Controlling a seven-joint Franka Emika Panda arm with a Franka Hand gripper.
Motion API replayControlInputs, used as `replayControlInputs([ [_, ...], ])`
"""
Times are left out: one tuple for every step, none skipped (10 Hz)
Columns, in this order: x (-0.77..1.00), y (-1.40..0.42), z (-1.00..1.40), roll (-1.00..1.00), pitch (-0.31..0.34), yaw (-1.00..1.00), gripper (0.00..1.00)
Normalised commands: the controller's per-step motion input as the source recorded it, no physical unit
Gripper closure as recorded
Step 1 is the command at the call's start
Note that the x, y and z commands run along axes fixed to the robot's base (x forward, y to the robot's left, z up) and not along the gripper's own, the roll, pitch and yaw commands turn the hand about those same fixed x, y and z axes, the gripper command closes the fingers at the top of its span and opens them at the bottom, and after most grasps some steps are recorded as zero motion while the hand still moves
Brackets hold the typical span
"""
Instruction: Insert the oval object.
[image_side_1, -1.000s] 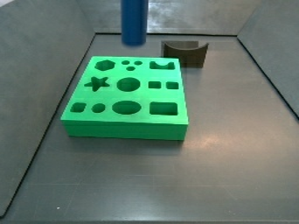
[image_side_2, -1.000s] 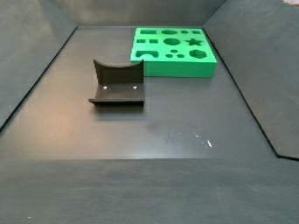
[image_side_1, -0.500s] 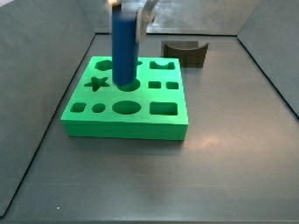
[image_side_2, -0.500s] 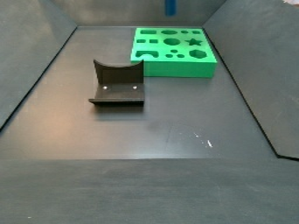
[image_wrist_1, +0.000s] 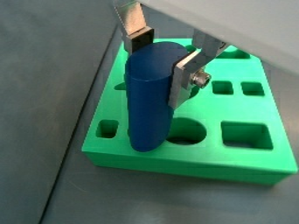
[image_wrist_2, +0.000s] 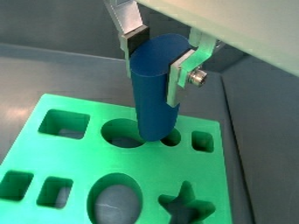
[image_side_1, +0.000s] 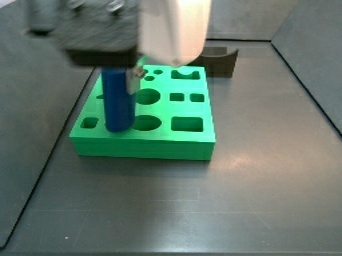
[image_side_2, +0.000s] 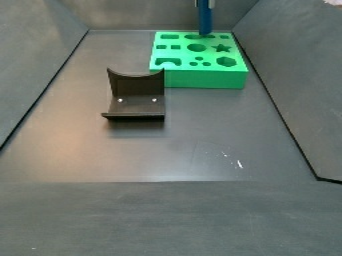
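The blue oval peg (image_wrist_1: 152, 105) is upright, clamped between my gripper's (image_wrist_1: 163, 54) silver fingers. It also shows in another wrist view (image_wrist_2: 152, 92) and in both side views (image_side_1: 118, 100) (image_side_2: 205, 18). My gripper (image_wrist_2: 160, 57) (image_side_1: 120, 68) is above the green block (image_side_1: 147, 148) (image_wrist_1: 187, 164) (image_wrist_2: 73, 156) (image_side_2: 201, 78), which has several shaped holes. The peg's lower end is at the block's top face, by an oval hole (image_wrist_1: 183, 133). I cannot tell whether it has entered a hole.
The dark fixture (image_side_2: 134, 95) (image_side_1: 214, 60) stands on the grey floor, apart from the green block. Grey walls enclose the floor on the sides and back.
My gripper has come down with the peg and moved over the green block toward its front row of holes. It now fills the upper part of a side view.
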Motion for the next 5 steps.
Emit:
replayControlInputs([
  [0.00, 0.00, 0.00, 0.10, 0.000, -1.00, 1.00],
  [0.04, 0.00, 0.00, 0.09, -0.020, -1.00, 1.00],
  [0.29, 0.00, -0.01, 0.13, -0.016, -0.80, 1.00],
  [0.25, 0.00, -0.15, 0.15, -0.034, -0.85, 1.00],
  [0.18, 0.00, -0.22, 0.10, -0.041, -0.93, 1.00],
])
